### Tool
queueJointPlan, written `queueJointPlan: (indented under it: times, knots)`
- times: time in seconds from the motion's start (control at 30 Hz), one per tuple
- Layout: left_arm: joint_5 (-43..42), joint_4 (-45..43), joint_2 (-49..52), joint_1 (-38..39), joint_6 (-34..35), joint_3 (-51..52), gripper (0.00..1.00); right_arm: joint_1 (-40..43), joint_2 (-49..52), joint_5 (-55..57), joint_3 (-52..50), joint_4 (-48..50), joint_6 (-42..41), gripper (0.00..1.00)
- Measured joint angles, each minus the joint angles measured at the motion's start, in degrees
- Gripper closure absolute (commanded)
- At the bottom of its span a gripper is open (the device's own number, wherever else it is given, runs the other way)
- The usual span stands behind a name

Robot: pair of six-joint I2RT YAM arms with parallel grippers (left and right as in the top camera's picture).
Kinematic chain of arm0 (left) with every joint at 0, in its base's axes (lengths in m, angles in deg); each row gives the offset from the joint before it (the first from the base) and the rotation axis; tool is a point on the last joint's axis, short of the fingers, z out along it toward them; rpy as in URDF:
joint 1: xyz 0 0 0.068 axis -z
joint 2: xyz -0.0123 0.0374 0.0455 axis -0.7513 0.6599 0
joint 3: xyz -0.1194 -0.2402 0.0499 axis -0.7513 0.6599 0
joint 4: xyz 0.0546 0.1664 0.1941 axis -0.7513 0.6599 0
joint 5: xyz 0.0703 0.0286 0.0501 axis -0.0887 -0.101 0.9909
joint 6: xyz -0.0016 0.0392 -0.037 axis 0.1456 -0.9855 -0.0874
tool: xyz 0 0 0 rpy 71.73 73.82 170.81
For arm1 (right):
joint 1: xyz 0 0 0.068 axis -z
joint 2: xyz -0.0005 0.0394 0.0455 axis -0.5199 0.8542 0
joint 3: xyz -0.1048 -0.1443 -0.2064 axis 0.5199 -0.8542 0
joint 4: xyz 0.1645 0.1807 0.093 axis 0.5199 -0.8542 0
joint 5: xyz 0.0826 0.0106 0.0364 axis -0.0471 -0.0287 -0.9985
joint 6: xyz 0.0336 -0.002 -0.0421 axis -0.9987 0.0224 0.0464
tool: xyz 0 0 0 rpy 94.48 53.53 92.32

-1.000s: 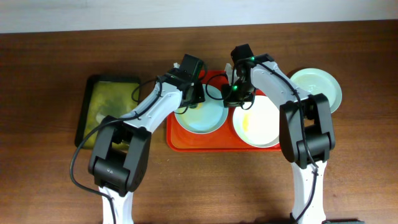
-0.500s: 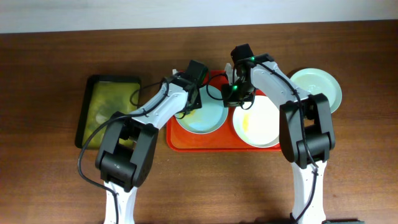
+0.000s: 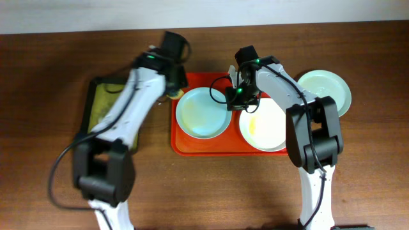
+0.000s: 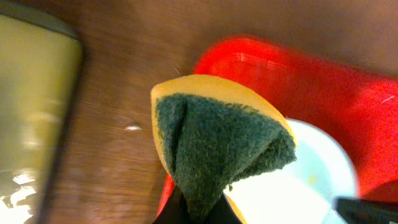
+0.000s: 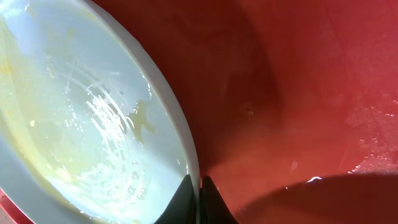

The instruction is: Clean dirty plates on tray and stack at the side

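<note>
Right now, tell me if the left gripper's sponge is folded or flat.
Folded: the sponge is creased down its green scouring face, yellow edge curving over.

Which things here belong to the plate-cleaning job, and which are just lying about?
Job: red tray; mint-blue plate on the tray, rim pinched by right gripper; white plate next to it; mint-blue plate beside the tray; sponge in left gripper; black tray of yellow-green liquid.
Lying about: nothing loose; wooden table.

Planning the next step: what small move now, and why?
Probably carry the sponge over to the black tray and dip it: the left gripper holds it off the plate, which shows yellowish streaks, and the right gripper pins its rim.
</note>
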Motion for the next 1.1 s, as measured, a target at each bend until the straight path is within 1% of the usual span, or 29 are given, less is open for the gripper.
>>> queueJointPlan:
  times: [0.1, 0.17, 0.23, 0.33, 0.37, 0.4, 0.43, 0.47, 0.53, 0.63, 0.73, 0.8, 0.87, 0.9, 0.93, 0.97, 1.03, 1.1]
  knots:
    - [-0.7, 4.8, -3.5, -5.2, 0.0, -0.8, 1.00, 0.0, 0.0, 0.0, 0.0, 0.0, 0.0, 0.96]
    - [-0.9, 7.4, -3.5, -10.6, 0.0, -0.3, 1.00, 0.0, 0.0, 0.0, 0.0, 0.0, 0.0, 0.96]
    - [-0.9, 7.5, -3.2, -15.5, 0.0, 2.2, 1.00, 0.0, 0.0, 0.0, 0.0, 0.2, 0.0, 0.96]
    - [-0.9, 6.0, -2.9, -18.3, 0.0, 6.3, 1.00, 0.0, 0.0, 0.1, 0.0, 0.2, 0.0, 0.96]
    - [-0.9, 3.5, -2.1, -19.7, 0.0, 9.6, 1.00, 0.0, 0.0, 0.2, 0.0, 0.2, 0.0, 0.96]
    - [-0.9, 1.2, -1.7, -20.4, 0.0, 12.3, 0.98, 0.0, 0.0, 0.2, 0.0, 0.2, 0.0, 0.96]
    - [-0.9, 0.2, -1.3, -21.0, -0.1, 14.4, 0.90, 0.0, 0.0, 0.2, 0.0, 0.2, 0.0, 0.96]
    - [-0.9, -0.3, -1.0, -21.4, -0.1, 15.6, 0.78, 0.0, 0.0, 0.2, 0.0, 0.2, 0.0, 0.96]
    - [-0.9, -0.9, -0.9, -22.4, -0.3, 17.7, 0.77, 0.0, 0.0, 0.2, 0.0, 0.5, 0.0, 0.96]
    - [-0.9, -1.9, -0.9, -22.8, -0.4, 17.9, 0.76, 0.0, 0.0, 0.2, 0.0, 0.9, 0.0, 0.96]
    - [-0.9, -2.5, -0.9, -22.8, -0.4, 17.8, 0.68, 0.0, 0.0, 0.2, 0.0, 0.9, 0.1, 0.96]
    - [-0.9, -0.7, -0.9, -23.0, -0.6, 17.3, 0.66, 0.0, 0.0, 0.2, 0.0, 0.9, 0.1, 0.96]
    - [-0.9, 3.1, -0.9, -23.1, -0.6, 15.0, 0.64, 0.0, 0.0, 0.2, 0.0, 1.2, 0.2, 0.96]
    - [-0.9, 4.9, -0.9, -23.2, -0.6, 13.1, 0.61, 0.0, 0.0, 0.2, 0.0, 1.4, 0.2, 0.96]
    - [-0.9, 5.9, -0.9, -23.2, -0.6, 11.8, 0.48, 0.0, 0.0, 0.3, 0.0, 1.6, 0.2, 0.96]
    - [-0.9, 8.4, -0.9, -23.2, -0.6, 9.4, 0.01, 0.0, 0.0, 0.2, 0.0, 2.1, 0.3, 0.96]
    - [-0.9, 10.9, -0.9, -23.2, -0.9, 6.6, 0.01, -0.1, 0.0, 0.2, 0.0, 2.7, 0.6, 0.96]
    - [-0.9, 11.6, -0.9, -23.2, -0.9, 6.0, 0.01, -0.5, 0.0, 0.5, 0.0, 2.8, 1.1, 0.96]
